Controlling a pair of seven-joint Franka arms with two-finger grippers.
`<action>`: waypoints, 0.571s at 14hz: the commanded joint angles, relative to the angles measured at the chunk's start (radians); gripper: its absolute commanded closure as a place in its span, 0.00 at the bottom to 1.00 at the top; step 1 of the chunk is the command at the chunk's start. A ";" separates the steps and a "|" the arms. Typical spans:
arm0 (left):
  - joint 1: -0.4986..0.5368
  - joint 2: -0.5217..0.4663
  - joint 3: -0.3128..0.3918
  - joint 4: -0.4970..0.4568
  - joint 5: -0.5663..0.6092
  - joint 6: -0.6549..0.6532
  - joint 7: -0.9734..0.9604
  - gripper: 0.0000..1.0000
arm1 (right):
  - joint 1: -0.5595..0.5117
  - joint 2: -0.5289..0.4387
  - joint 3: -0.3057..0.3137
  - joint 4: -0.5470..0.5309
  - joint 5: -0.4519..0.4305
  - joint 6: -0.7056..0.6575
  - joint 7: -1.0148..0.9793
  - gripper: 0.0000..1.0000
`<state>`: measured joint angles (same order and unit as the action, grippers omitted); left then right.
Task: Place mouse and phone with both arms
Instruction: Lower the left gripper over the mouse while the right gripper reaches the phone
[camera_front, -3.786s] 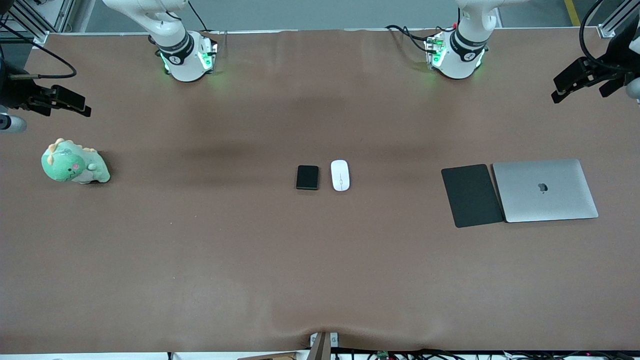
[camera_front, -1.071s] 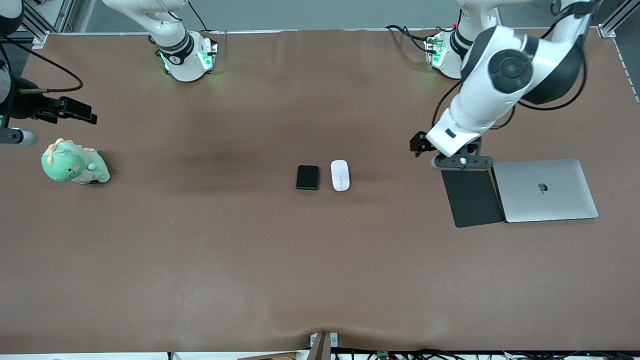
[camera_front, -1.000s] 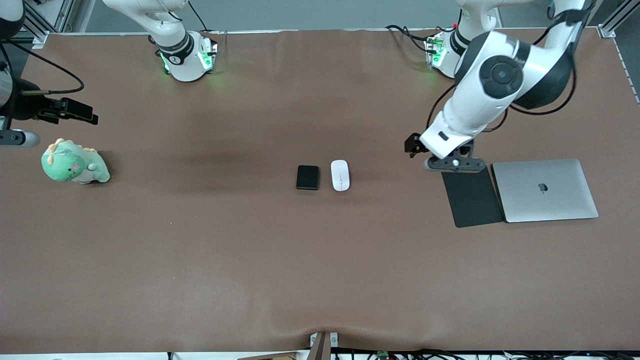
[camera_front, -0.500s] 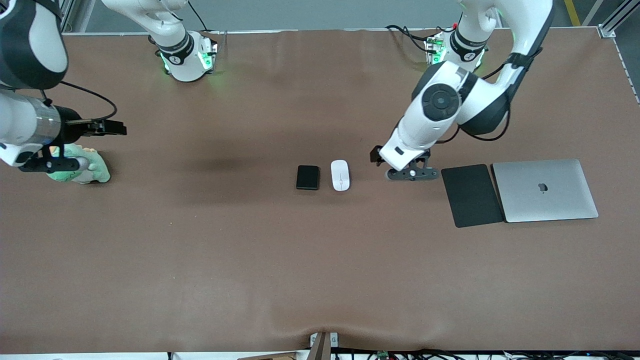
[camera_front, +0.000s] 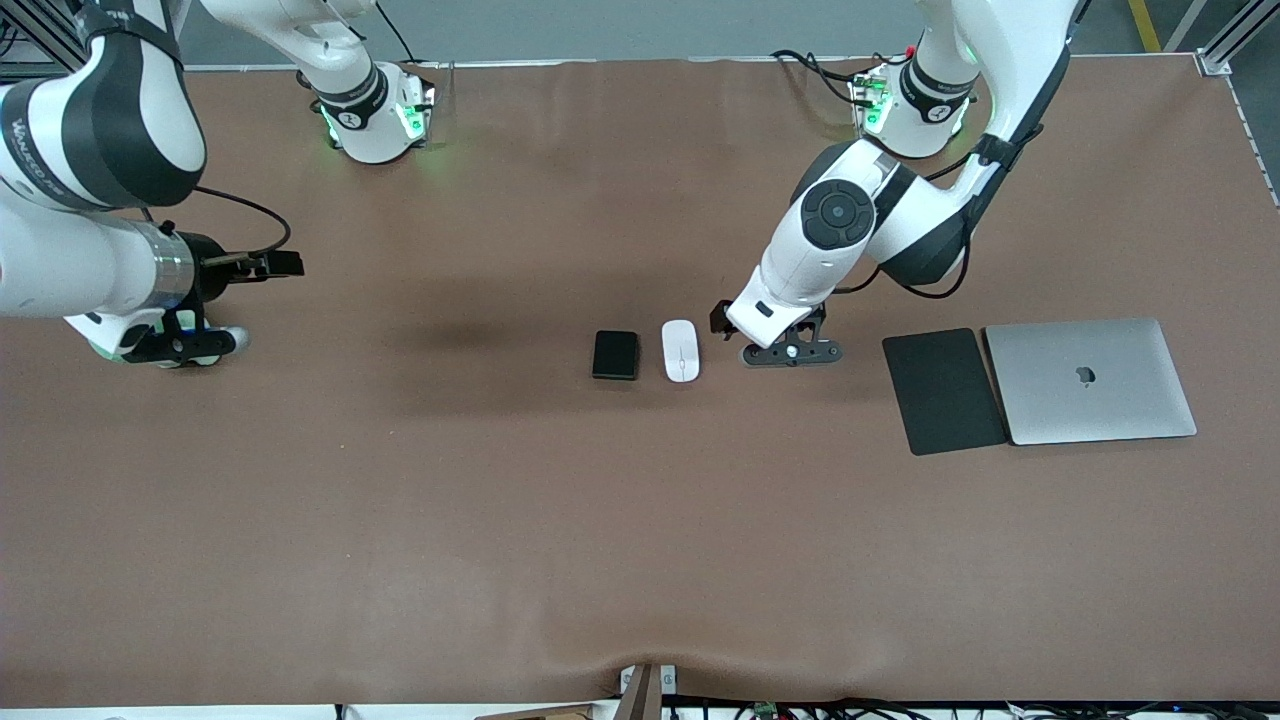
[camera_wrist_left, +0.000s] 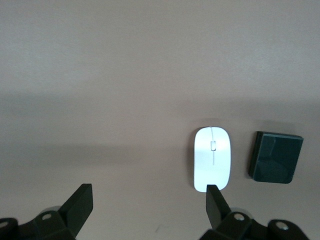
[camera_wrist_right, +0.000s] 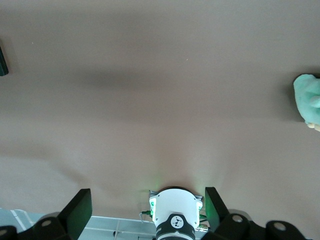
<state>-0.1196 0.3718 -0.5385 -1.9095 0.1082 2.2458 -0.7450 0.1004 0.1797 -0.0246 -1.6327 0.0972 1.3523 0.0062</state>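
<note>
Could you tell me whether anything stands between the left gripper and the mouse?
Nothing visible does. The left gripper, open, hangs over bare table right beside the mouse, toward the left arm's end. The phone lies past the mouse, toward the right arm's end.

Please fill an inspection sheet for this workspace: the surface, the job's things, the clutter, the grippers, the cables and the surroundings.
Surface: brown table cover, smooth and flat.
Job's things: mouse and phone lie side by side mid-table, apart, neither held.
Clutter: mouse pad with a closed laptop beside it toward the left arm's end; green plush toy toward the right arm's end, mostly hidden in the front view.
Grippers: left gripper open, over bare table beside the mouse; right gripper open, over bare table.
Cables: black cables at the left arm's base.
Surroundings: grey floor.
</note>
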 joint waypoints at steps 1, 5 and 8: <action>-0.011 0.039 -0.001 0.043 0.027 0.008 -0.037 0.00 | -0.002 0.027 -0.001 0.022 0.057 -0.001 0.090 0.00; -0.011 0.064 -0.001 0.044 0.031 0.014 -0.037 0.00 | 0.036 0.043 -0.001 0.019 0.068 0.054 0.185 0.00; -0.011 0.078 -0.001 0.044 0.031 0.032 -0.037 0.00 | 0.058 0.056 -0.001 0.016 0.075 0.082 0.189 0.00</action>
<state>-0.1251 0.4275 -0.5382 -1.8852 0.1083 2.2639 -0.7519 0.1450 0.2217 -0.0220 -1.6325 0.1566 1.4250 0.1722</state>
